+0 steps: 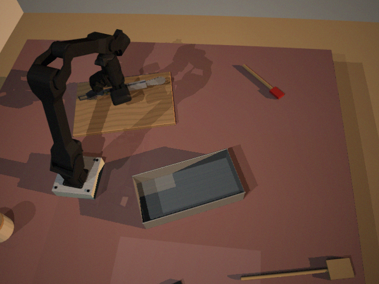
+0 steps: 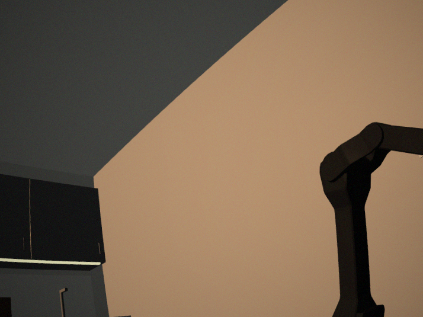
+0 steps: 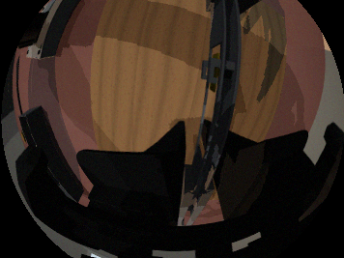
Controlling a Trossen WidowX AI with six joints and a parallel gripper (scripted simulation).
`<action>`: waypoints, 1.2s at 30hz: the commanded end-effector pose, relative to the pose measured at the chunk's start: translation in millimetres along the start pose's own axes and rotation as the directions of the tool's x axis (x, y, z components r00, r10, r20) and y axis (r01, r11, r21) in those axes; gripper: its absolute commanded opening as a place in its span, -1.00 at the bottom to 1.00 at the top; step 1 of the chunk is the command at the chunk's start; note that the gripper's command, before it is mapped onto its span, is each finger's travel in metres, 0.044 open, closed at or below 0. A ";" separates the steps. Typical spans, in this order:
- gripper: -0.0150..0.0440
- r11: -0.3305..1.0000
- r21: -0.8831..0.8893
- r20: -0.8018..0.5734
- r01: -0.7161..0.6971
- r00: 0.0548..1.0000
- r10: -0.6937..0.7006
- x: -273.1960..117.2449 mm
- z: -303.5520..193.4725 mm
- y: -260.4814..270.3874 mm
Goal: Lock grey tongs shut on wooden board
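My gripper (image 3: 192,125) is shut on the grey tongs (image 1: 137,85) (image 3: 236,54), around the middle of their length. The tongs lie roughly level over the back part of the wooden board (image 1: 126,116) (image 3: 126,88), with the thin loop end at the left and the pale scalloped end at the right in the top view. Their two arms are close together in the wrist view. I cannot tell whether they touch the board or hang just above it. In the top view the gripper body hides their middle and the fingertips. The lock inside the hinge cannot be seen.
The roasting tin (image 1: 196,210) stands in front and to the right of the board, with no tongs across it. A red-headed tool (image 1: 277,93) lies at the back right, a wooden tool (image 1: 339,268) at the front right. A pale round container (image 1: 5,228) stands at the left edge.
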State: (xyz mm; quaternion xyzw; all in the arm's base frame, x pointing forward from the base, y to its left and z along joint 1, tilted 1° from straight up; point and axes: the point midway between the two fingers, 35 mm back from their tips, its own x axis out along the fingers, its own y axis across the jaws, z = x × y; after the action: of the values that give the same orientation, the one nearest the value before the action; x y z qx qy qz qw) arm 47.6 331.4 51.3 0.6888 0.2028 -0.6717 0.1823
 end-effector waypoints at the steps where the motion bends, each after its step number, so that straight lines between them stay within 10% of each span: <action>1: -1.00 1.000 -0.003 0.000 0.002 1.000 -0.002 1.5 0.0 -0.2; 23: 0.96 1.000 0.000 0.000 0.000 1.000 0.000 0.3 0.0 0.0; 36: 1.00 1.000 0.005 0.010 0.007 1.000 -0.007 -75.1 94.6 -37.4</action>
State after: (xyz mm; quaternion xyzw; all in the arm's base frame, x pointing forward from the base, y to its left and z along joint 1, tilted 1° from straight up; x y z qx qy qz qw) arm -16.4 323.8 94.3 0.6866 0.1954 -0.6767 0.1802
